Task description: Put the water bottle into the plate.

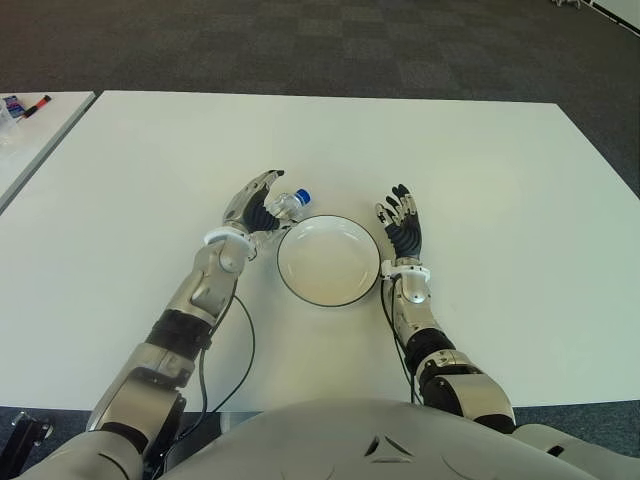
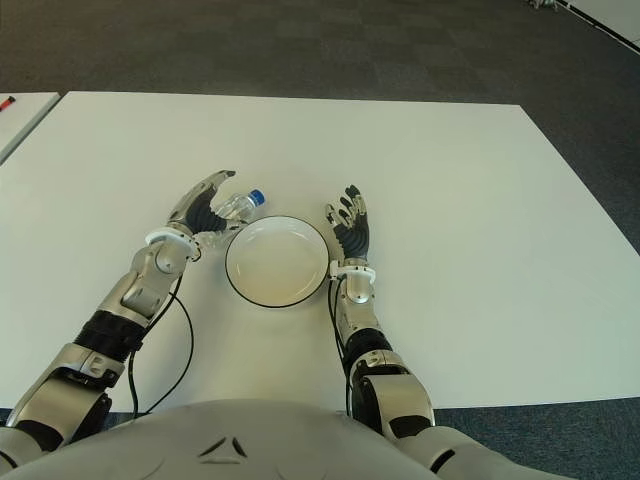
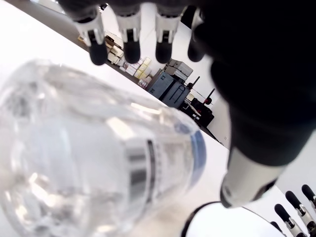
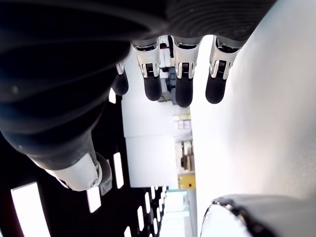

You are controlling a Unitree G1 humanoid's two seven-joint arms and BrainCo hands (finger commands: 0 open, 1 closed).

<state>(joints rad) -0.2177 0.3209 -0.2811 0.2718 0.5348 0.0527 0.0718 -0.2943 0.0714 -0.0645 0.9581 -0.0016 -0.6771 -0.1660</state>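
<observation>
The left hand (image 1: 255, 209) sits just left of centre in the left eye view, its fingers (image 3: 132, 47) spread open and the water bottle (image 1: 286, 205) at its palm, not gripped. The bottle is clear, with a blue cap (image 1: 303, 196). Its long axis runs from lower left to upper right of the frame, the cap end sticking out past the fingers toward the upper right and the base near the palm. The bottle lies on the bench (image 1: 480, 180).

Just right of and below the bottle lies the plate (image 1: 329, 260), a white dish with a dark rim, close to the centre of the frame. The cap is just beyond the plate's upper left edge, outside the rim; nothing lies between bottle and plate.

On the far side of the plate, right of centre, the right hand (image 1: 403, 223) shows just beside the rim, its fingers (image 4: 182, 89) extended and holding nothing.

At the upper left corner, on a separate white surface (image 1: 45, 125), lies a red marker (image 1: 36, 106).
</observation>
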